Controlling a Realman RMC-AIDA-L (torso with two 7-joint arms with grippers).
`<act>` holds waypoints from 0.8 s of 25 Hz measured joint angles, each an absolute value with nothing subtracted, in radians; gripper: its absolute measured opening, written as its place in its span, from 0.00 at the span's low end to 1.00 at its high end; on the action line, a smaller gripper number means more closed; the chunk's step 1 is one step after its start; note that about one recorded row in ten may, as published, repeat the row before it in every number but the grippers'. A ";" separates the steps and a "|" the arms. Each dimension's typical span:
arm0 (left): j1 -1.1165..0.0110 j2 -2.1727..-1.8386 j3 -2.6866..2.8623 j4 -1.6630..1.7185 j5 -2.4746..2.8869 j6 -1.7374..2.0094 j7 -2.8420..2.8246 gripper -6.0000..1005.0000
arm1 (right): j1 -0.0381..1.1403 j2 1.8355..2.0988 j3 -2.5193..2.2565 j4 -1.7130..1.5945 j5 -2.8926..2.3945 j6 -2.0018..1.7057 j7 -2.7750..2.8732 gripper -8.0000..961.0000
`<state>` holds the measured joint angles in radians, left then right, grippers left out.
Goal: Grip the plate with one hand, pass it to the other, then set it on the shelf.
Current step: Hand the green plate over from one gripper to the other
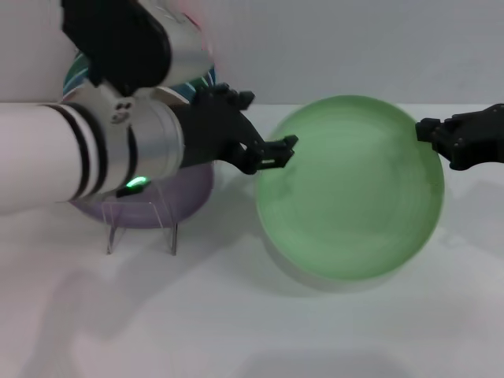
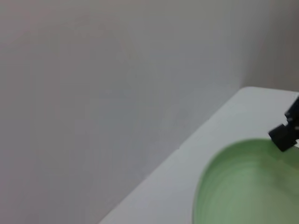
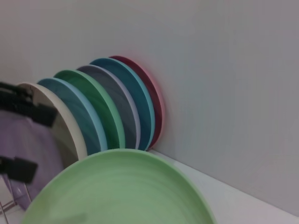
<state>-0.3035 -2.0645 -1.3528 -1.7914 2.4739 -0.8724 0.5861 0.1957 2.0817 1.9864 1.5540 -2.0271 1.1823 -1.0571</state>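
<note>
The pale mint-green plate point(image 1: 350, 197) hangs above the table, tilted with its face toward the head camera. My right gripper point(image 1: 429, 135), slim and black, is shut on the plate's right rim. My left gripper point(image 1: 277, 153), black on the thick white-and-silver arm, is open right at the plate's left rim; whether it touches is unclear. In the right wrist view its two fingers point(image 3: 28, 106) stand wide apart beside the plate point(image 3: 126, 191). The left wrist view shows the plate point(image 2: 247, 186) and the right gripper point(image 2: 286, 133). The metal wire shelf point(image 1: 142, 228) stands at the left.
A lilac plate point(image 1: 169, 201) stands in the shelf, under my left arm. Several coloured plates point(image 3: 112, 107) lean in a row against the back wall. The white table point(image 1: 252, 331) extends in front of the plate.
</note>
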 joint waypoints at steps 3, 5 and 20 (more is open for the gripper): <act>-0.340 -2.065 -1.351 -1.737 2.456 -0.863 0.587 0.79 | 0.198 2.082 1.985 1.554 -2.027 1.184 -1.061 0.02; -0.359 -2.065 -1.351 -1.708 2.450 -0.856 0.588 0.79 | 0.199 2.082 1.978 1.554 -2.026 1.184 -1.062 0.02; -0.406 -2.066 -1.337 -1.618 2.447 -0.809 0.591 0.78 | 0.201 2.082 1.960 1.558 -2.025 1.183 -1.063 0.02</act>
